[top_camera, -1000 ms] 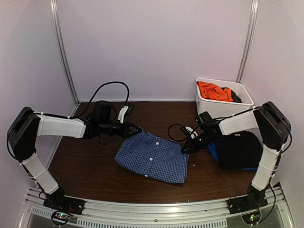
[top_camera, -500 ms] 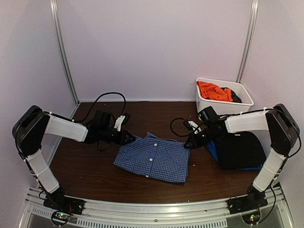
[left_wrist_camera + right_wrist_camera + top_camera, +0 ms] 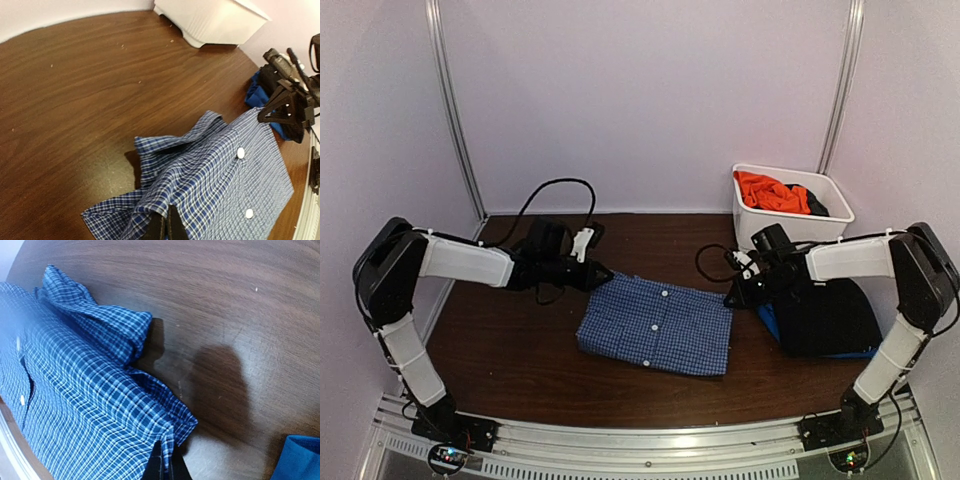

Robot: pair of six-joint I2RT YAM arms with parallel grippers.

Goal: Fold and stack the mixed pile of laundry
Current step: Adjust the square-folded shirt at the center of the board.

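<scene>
The blue-and-white check shirt (image 3: 655, 325) lies folded in the middle of the brown table, buttons up. My left gripper (image 3: 603, 273) is shut on its far left corner; in the left wrist view (image 3: 165, 227) the cloth (image 3: 220, 175) is pinched between the fingers. My right gripper (image 3: 732, 297) is shut on its far right corner; in the right wrist view (image 3: 167, 465) the shirt hem (image 3: 100, 405) is clamped. An orange T-shirt (image 3: 772, 191) and a black piece sit in the white tub (image 3: 790, 229). A black garment (image 3: 830, 315) lies over a blue one (image 3: 767, 320) at the right.
The tub stands at the back right, also in the left wrist view (image 3: 215, 20). Black cables (image 3: 555, 190) loop behind the left arm and near the right gripper. The metal rail (image 3: 640, 445) runs along the near edge. Pale walls close in on three sides.
Both grippers have carried the shirt's far edge to the right and a little back; the shirt now lies straighter and closer to the black garment.
</scene>
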